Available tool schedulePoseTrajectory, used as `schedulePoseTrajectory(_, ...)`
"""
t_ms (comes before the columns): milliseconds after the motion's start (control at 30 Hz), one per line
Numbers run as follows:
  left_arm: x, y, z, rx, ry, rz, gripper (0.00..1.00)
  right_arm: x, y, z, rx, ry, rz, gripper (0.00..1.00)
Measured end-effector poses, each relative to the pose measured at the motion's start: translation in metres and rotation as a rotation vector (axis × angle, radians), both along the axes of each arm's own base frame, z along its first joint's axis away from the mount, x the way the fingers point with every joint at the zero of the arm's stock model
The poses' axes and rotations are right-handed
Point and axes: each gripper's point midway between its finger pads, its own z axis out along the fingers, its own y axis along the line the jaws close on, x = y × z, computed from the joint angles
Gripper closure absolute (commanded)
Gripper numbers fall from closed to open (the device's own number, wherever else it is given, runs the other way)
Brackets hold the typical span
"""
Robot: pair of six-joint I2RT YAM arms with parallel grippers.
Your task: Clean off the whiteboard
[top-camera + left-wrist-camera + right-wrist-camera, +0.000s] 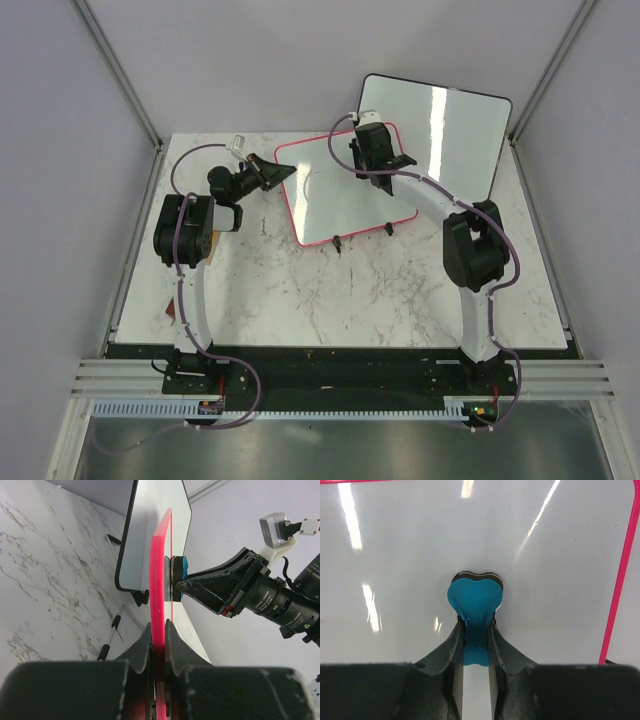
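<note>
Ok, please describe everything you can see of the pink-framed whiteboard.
The pink-framed whiteboard is a glossy white rectangle with a rounded pink rim and two small black feet. Its surface looks bare around the eraser. It is tilted, in front of the black-framed board. The left gripper clamps its rim, and the blue eraser, held in the right gripper, presses on its face.

The left arm bends at the elbow and reaches forward, the left tool closed tight on the pink edge of the whiteboard, while the right arm stretches forward and inward, the right tool pinching a blue eraser against the board's face.
</note>
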Motion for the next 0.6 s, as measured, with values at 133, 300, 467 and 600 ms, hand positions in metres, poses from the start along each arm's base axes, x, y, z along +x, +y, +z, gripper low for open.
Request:
schedulePoseTrajectory(133,-0.001,-0.002,0.002,0.0,-0.013,-0.007,0.98,-0.001,-0.016,0.0,0.121,0.0,-0.019,1.0)
schedulePoseTrajectory(300,-0.003,-0.004,0.004,0.0,-0.024,-0.013,0.98,-0.011,-0.036,-0.009,0.204,0.009,-0.058,1.0)
schedulePoseTrajectory(467,-0.003,-0.004,0.004,0.0,-0.03,-0.016,0.98,-0.016,-0.036,-0.012,0.246,0.003,-0.059,1.0)
schedulePoseTrajectory(600,-0.003,-0.004,0.004,0.0,-0.029,-0.016,0.98,-0.017,-0.03,-0.013,0.23,-0.009,-0.055,1.0)
